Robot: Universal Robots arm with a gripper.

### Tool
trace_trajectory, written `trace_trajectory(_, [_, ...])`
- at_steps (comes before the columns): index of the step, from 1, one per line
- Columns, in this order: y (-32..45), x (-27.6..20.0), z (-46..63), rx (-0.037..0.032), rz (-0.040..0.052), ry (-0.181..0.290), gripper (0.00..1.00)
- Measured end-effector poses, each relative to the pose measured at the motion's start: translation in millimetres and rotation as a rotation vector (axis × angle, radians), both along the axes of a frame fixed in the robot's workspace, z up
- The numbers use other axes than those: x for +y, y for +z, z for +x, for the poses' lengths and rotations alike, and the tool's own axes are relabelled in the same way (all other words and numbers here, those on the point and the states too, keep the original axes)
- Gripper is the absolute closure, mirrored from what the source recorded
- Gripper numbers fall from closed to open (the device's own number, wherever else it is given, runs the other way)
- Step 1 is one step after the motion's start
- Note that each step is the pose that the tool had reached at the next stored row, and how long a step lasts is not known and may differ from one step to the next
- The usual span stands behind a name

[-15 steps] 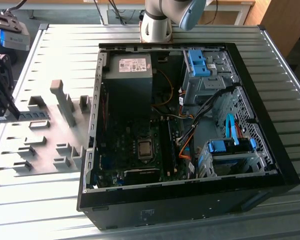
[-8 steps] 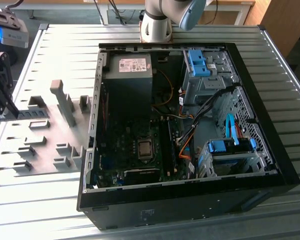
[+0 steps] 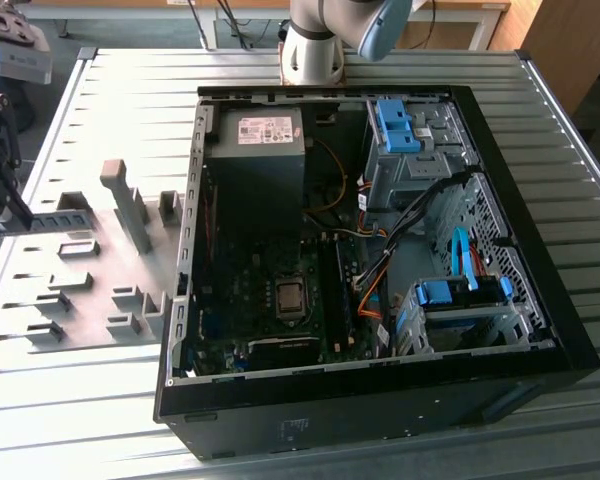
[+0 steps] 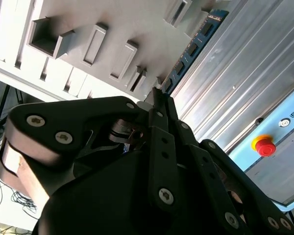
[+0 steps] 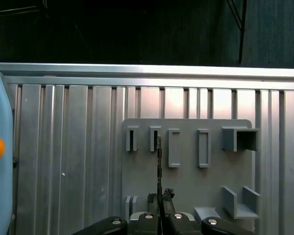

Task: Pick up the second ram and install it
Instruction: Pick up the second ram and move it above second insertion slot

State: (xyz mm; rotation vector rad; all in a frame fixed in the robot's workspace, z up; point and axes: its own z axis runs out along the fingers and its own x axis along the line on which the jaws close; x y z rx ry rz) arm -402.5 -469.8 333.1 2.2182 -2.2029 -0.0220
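The second ram (image 4: 188, 56) is judged to be most at risk from its own reach. It is pinched near one end, and most of its visible length projects beyond the fingertips. A knock against a wall of the open computer case (image 3: 540, 330), which lies well apart from the gripper, could twist the stick in the hold or lever it out. The same could be caused by the raised blocks of the grey fixture plate (image 5: 186, 181) directly ahead of the gripper. A slip is also thought possible, since only a thin board is clamped between narrow pads. A stick carried askew would meet a slot at an angle and could be strained. Whether the far end is clear of the plate's slots cannot be told. The gripper (image 4: 159, 98) is seen drawn narrow, its jaws closed on the near end of the blue stick, and nothing else is touched by it. In the first wrist view the board is seen edge-on as a thin dark line running from between the fingertips toward the plate's row of slots
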Motion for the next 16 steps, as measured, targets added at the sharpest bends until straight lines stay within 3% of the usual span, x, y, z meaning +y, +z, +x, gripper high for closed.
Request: trace_trajectory(16, [34.5,2.2,0.0,0.0000,-0.0105,-0.003,0.86])
